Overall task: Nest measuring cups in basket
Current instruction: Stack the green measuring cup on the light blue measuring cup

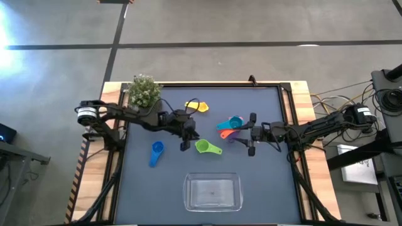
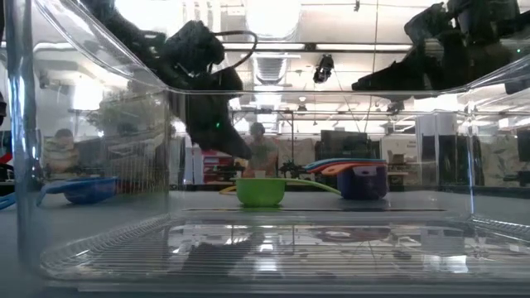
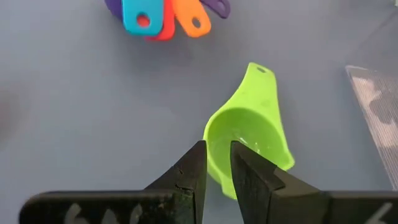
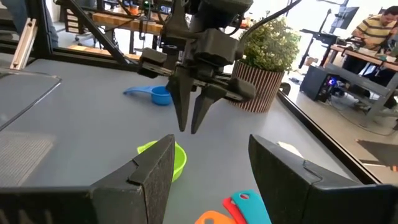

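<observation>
Fingers of the left gripper [image 3: 216, 163], nearly together and empty, hover above the green plastic measuring cup's [image 3: 250, 138] rim, aligned for gripping; right gripper [image 4: 211, 165] fingers wait apart.

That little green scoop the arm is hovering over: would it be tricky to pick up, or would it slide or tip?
The green cup looks like thin moulded plastic, so probably light and stiff. It sits upright on the smooth table, so a nudge would likely slide it. Its long flat handle may make it swing if the left gripper pinches only the rim.
</observation>
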Controlling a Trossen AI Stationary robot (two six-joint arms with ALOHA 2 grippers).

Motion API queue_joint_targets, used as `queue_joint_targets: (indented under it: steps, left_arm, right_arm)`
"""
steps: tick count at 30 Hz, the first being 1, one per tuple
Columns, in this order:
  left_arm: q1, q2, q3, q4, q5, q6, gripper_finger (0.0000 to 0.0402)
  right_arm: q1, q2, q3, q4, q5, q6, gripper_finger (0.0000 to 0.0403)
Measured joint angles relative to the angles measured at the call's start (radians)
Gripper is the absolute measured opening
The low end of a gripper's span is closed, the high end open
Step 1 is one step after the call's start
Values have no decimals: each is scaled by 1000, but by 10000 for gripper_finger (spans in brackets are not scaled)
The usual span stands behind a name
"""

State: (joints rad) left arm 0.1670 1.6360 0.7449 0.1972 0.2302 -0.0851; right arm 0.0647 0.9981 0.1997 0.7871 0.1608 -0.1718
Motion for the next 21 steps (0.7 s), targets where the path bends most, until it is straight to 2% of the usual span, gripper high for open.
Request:
queue_joint_targets:
  steps: [9, 16, 21]
  left_arm:
    - [0, 0, -113, 221, -1, -86, 54]
    - [-1, 0, -124, 219, -2, -86, 63]
    - [-1, 0, -98, 199, -3, -54, 104]
  right_arm:
    - [-3, 0, 0, -12, 0, 3, 194]
    - [-7, 0, 0, -25, 20, 15, 194]
    - [-6, 0, 0, -27, 26, 20, 194]
